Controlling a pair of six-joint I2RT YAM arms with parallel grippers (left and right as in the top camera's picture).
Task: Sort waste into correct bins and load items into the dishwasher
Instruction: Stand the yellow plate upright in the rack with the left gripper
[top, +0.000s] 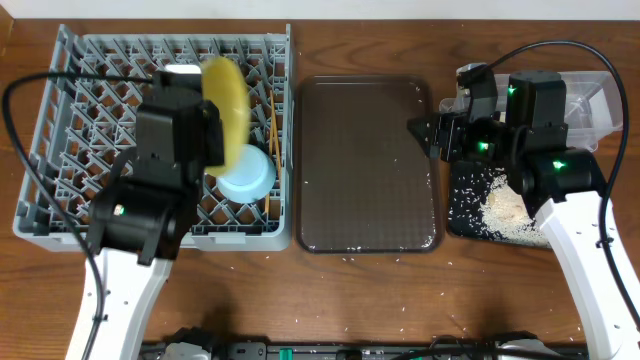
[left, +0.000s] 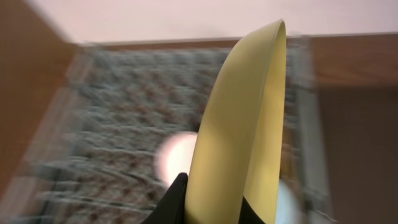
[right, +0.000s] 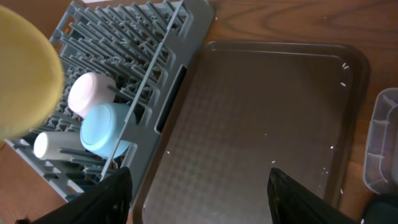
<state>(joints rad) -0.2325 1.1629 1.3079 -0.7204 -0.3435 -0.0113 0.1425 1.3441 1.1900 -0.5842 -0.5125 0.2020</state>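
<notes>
**A:** How is the left arm standing?

**B:** It reaches over the dish rack (top: 60, 130) with the wrist tipped down. The left gripper (left: 211, 208) is pinched on the bottom rim of the yellow plate (left: 242, 124), with a dark finger (left: 175, 200) on each face.

**A:** And how does the plate sit against that hand?

**B:** It stands on edge, rising straight out from between the fingers. From overhead it sits above the rack's right half, just ahead of the wrist. I can't tell whether it touches the pegs. The rack beyond it is blurred. A whitish round thing (left: 173, 157) shows just past the plate's left edge, but I can't say which dish it is.

**A:** What else is close to that hand?

**B:** The light blue bowl (top: 247, 175) is among the pegs just beside it. The chopsticks (top: 273, 125) lie along the rack's right wall.

**A:** And the right arm?

**B:** The right gripper (right: 202, 199) hovers over the dark brown serving tray (right: 261, 124), fingers spread wide with nothing between them. Past the tray, beyond its left finger, the rack holds the light blue bowl (right: 90, 93) and the small white cup (right: 50, 144). The clear tub (top: 590, 95) and the black tray (top: 462, 225) with rice (top: 505, 212) lie behind the wrist.
</notes>
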